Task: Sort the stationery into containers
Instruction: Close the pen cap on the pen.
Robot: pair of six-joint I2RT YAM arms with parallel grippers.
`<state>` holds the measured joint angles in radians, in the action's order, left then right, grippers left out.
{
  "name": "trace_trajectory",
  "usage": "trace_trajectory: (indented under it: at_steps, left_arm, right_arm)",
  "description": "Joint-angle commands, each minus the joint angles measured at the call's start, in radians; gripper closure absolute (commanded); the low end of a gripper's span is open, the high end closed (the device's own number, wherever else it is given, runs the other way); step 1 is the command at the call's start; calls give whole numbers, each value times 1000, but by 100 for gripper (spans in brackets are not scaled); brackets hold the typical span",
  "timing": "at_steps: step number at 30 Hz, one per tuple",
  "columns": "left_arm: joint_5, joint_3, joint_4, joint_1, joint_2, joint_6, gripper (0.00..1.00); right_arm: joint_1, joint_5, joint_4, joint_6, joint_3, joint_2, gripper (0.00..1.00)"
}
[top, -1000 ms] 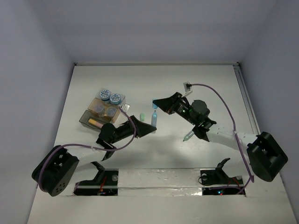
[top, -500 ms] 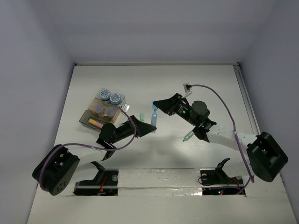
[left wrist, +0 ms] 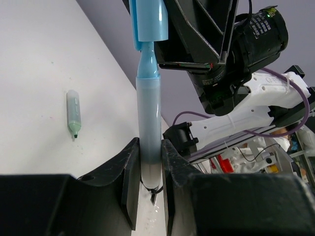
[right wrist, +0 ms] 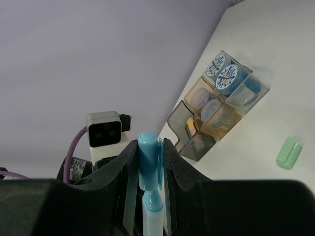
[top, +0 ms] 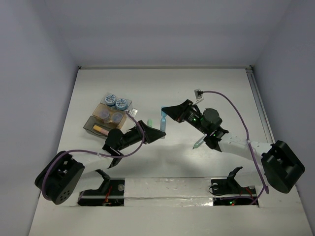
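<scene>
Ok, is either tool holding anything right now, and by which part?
Both hold one blue marker: the left tool clamps its pale barrel at the end away from the cap, the right tool clamps the blue cap.

Smooth, translucent plastic marker (left wrist: 148,123)

This looks like a robotics lab test cell, not a home or office. A bare white desk (top: 162,88) is boxed in by plain pale lavender walls (top: 162,29) at the top, left and right of the overhead frame. A black left arm (top: 58,178) and right arm (top: 281,167) are bolted along the bottom edge, trailing purple cables (top: 236,110). A grey two-lens camera box (right wrist: 103,129) rides one wrist. At lower right of the left wrist view sits a blurred jumble (left wrist: 266,157), possibly wiring and equipment.
</scene>
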<state>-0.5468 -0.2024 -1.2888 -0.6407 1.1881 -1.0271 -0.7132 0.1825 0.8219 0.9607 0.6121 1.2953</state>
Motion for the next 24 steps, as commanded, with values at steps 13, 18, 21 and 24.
trace_trajectory:
  at_steps: [13, 18, 21, 24]
  left_arm:
    - [19, -69, -438, -2, -45, -47, 100]
    - [11, -83, -514, -2, -59, -97, 100]
    - [7, -89, -527, -2, -71, -113, 100]
    - [2, -92, -524, -2, -87, -122, 100]
  right_arm:
    - [-32, 103, 275, -7, -69, -13, 100]
    - [-41, 118, 312, -22, -78, -17, 100]
    - [-42, 120, 327, -34, -83, -19, 100]
    - [-42, 121, 333, -31, -86, -21, 100]
